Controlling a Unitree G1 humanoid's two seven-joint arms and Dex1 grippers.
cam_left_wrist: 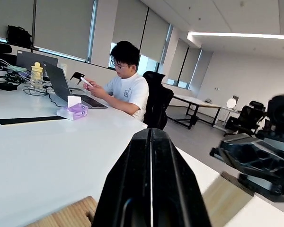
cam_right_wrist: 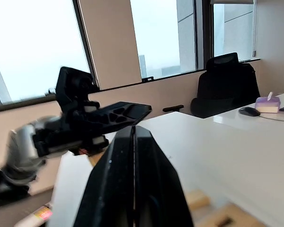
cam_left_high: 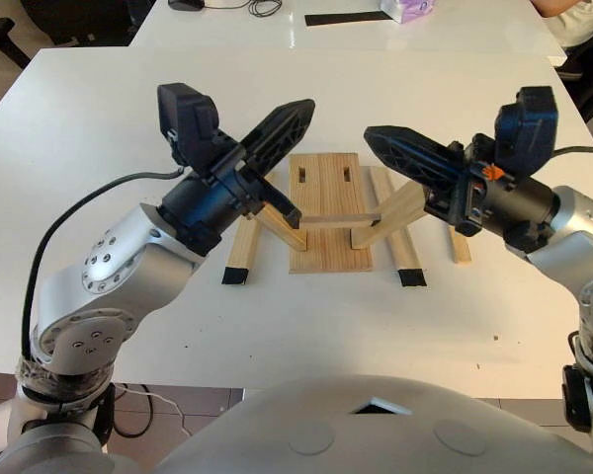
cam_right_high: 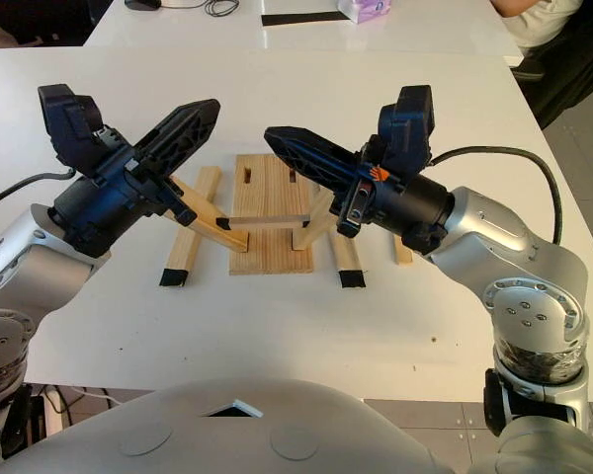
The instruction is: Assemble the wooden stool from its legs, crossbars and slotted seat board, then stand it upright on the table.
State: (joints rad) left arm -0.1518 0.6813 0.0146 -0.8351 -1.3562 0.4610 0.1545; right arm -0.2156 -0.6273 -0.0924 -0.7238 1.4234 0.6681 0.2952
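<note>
A pale, straight-grained wooden seat board, cut with two rectangular slots, is seen lying flat at the middle of the smooth white worktop. Over it a part-built frame is propped. A left leg and a right leg, both of square-sectioned pale wood, are tilted outward and bridged by a thin crossbar. A third leg is laid flat just left of the board and a fourth leg just right of it, each tipped with a black cap at its near end. A thin bar lies farther right, partly hidden by the arm.

The left pincer, matte black and tapered with latticed sides, is clenched with nothing seen between its fingers, and is raised above the left leg. The right pincer, of like shape and marked by an orange tab, is likewise clenched above the right leg. Contact with either leg cannot be told.
</note>
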